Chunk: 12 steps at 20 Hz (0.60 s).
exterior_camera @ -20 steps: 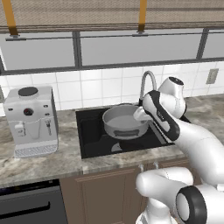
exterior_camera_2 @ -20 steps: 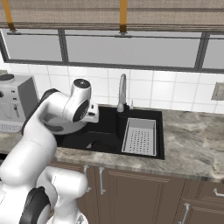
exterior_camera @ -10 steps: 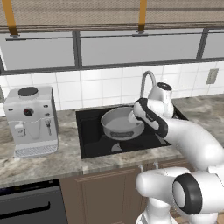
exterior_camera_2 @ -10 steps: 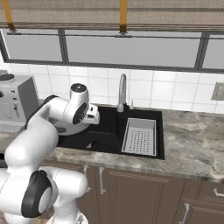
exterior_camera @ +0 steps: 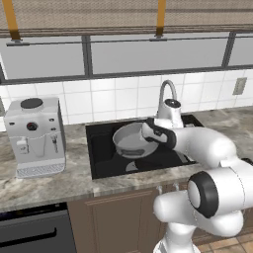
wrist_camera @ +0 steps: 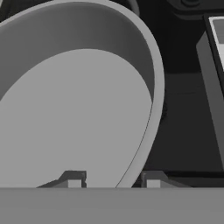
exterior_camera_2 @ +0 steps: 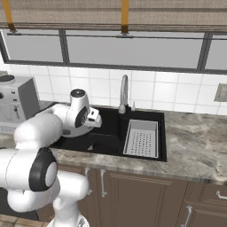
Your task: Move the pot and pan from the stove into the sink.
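Pincer [wrist_camera: 114,179] straddles the pot [exterior_camera: 131,140] rim over the sink [exterior_camera_2: 111,141].

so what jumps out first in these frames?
The silver pot, held over the black sink by the claw, whose fingers straddle its rim. Next, the tall curved tap behind the basin and the grey strainer tray on its right side. A coffee machine stands on the counter to the left.
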Motion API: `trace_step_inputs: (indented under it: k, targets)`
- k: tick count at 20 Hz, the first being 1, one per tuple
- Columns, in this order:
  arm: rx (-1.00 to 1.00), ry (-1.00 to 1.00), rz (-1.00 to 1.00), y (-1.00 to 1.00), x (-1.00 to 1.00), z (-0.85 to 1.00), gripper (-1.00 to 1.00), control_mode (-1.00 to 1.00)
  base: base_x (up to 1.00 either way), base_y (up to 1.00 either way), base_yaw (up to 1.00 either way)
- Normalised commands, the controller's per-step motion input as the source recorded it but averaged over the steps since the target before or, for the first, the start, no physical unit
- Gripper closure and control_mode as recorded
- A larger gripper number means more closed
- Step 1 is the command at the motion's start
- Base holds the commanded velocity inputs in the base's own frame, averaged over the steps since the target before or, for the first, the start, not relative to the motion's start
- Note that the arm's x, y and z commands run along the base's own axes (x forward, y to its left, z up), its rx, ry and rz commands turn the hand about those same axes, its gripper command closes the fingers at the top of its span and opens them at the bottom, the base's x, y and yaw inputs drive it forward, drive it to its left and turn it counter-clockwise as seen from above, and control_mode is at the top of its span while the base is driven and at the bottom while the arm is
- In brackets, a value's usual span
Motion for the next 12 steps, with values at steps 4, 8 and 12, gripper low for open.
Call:
trace_step_inputs:
  k: [4, 8, 12]
  targets:
    - [-0.07, 0.0, -0.08, 0.08, 0.32, -0.37, 1.0, -1.0, 0.0, 0.0, 0.0]
    - [-0.07, 0.0, -0.08, 0.07, 0.26, -0.39, 1.0, -1.0, 0.0, 0.0, 0.0]
    - [-0.06, 0.0, -0.08, 0.05, 0.3, -0.34, 1.0, -1.0, 0.0, 0.0, 0.0]
